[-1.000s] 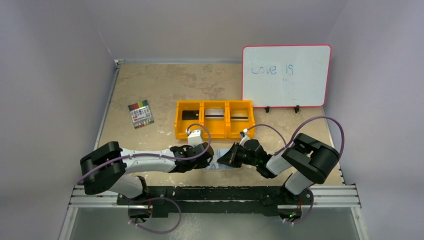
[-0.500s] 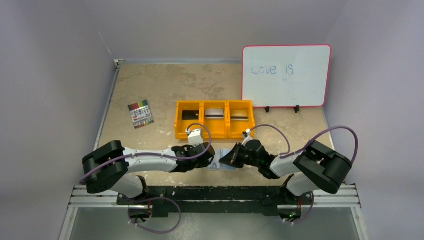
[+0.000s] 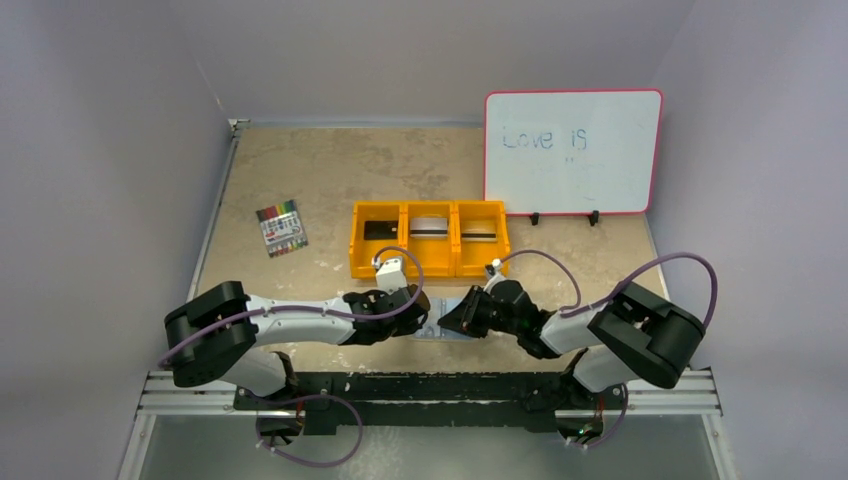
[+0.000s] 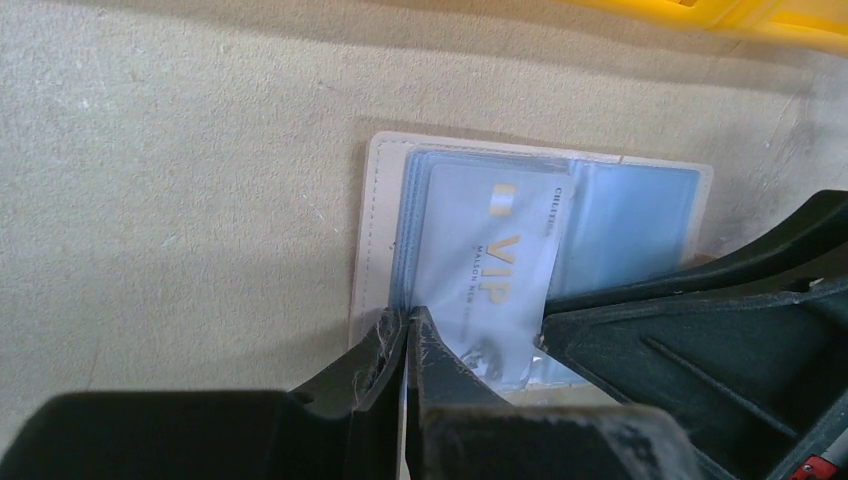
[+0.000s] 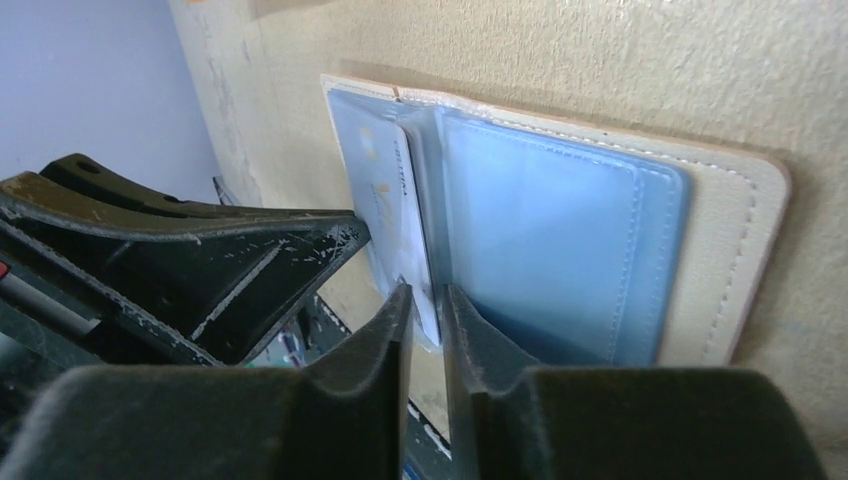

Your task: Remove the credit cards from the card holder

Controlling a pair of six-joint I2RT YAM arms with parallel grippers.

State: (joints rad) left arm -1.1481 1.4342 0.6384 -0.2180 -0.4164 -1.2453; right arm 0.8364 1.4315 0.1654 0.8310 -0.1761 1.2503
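Between the two arms, on the table (image 4: 180,180) just on the near side of the orange tray (image 3: 430,270), the card holder (image 4: 620,210) lies open and flat. Its blue panels face up, with a tan border showing round them. One pale card (image 4: 490,270) marked VIP sticks partway out of a pocket, slightly askew, its free long edge toward the holder's middle fold.

Both look light and thin. The holder seems soft and floppy, so it will likely slide or lift with the card unless something pins it. The card looks stiff and slick, with little to grip except its exposed edge. The best hold is probably across that free long edge, pulling straight along the pocket so the card does not bind.

The left hand (image 4: 405,345) has its jaws pressed together, tips down at the holder's left side beside the card's long edge. Whether a sliver of card is caught between them cannot be told. The right hand (image 5: 428,300) comes in from the other side with its jaws a narrow slit apart. They straddle the card's edge without visibly clamping it.
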